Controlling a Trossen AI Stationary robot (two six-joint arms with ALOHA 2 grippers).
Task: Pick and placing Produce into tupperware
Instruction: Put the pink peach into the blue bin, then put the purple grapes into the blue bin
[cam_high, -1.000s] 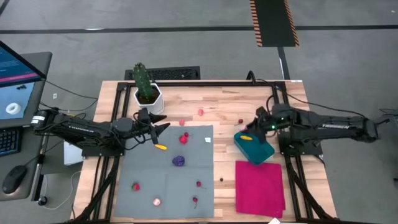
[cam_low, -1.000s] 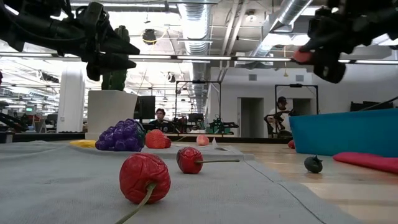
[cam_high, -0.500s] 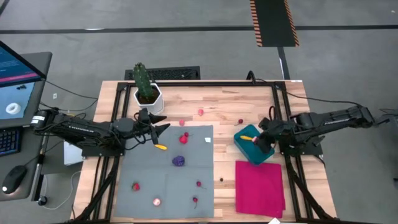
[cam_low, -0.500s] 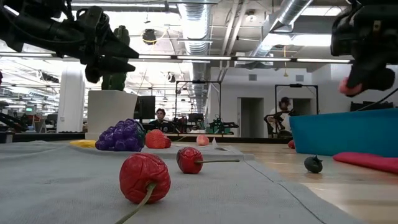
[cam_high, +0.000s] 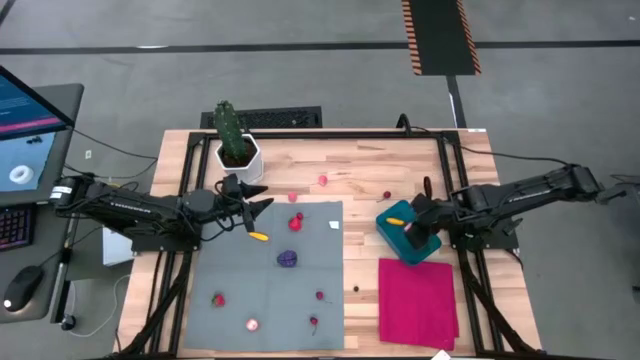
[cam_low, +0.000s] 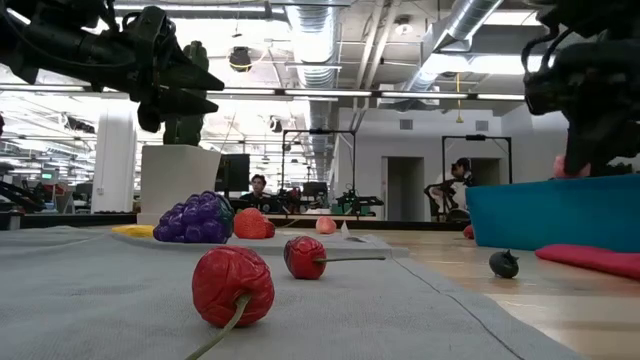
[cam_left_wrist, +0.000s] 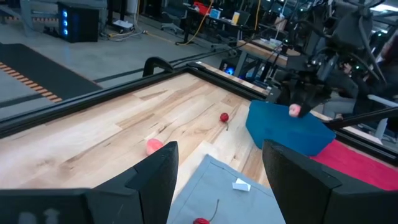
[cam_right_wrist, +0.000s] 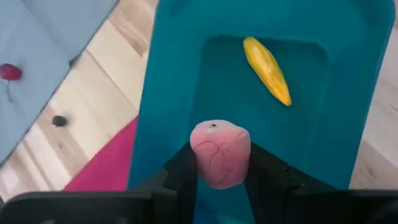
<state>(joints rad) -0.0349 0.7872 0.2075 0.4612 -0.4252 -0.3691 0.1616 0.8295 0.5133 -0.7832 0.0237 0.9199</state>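
Nearest the low camera, on the grey cloth (cam_high: 265, 280): a wrinkled red fruit (cam_low: 232, 286) with a pale stem, then a red cherry (cam_low: 304, 257) with its stem lying flat. Farther along the cloth, a purple grape bunch (cam_low: 193, 218) (cam_high: 287, 258), a red strawberry-like piece (cam_low: 252, 224) and a yellow piece (cam_high: 259, 237) at the cloth's far left edge. Off the cloth on the bare wooden bench (cam_high: 360, 170), a small dark berry (cam_low: 503, 263) near the magenta cloth (cam_high: 417, 300); a pink piece (cam_high: 323, 180) and more small red pieces toward the far side.

Right end effector (cam_right_wrist: 219, 167) low over the teal tupperware (cam_high: 408, 240), clamped on a pink produce piece (cam_right_wrist: 219, 154), its fingers pressed to both sides of it. Inside the tub, a yellow piece (cam_right_wrist: 267, 70) lying on the floor, apart from the held fruit. Tub just beyond the magenta cloth's far edge.

Left end effector (cam_high: 258, 209) hanging above the far left edge of the grey cloth, fingers spread wide and holding nothing.

Beyond it, at the bench's far left corner, a green cactus (cam_high: 229, 124) in a white pot (cam_high: 239, 158). Farther off in the room, two people (cam_low: 259, 184).
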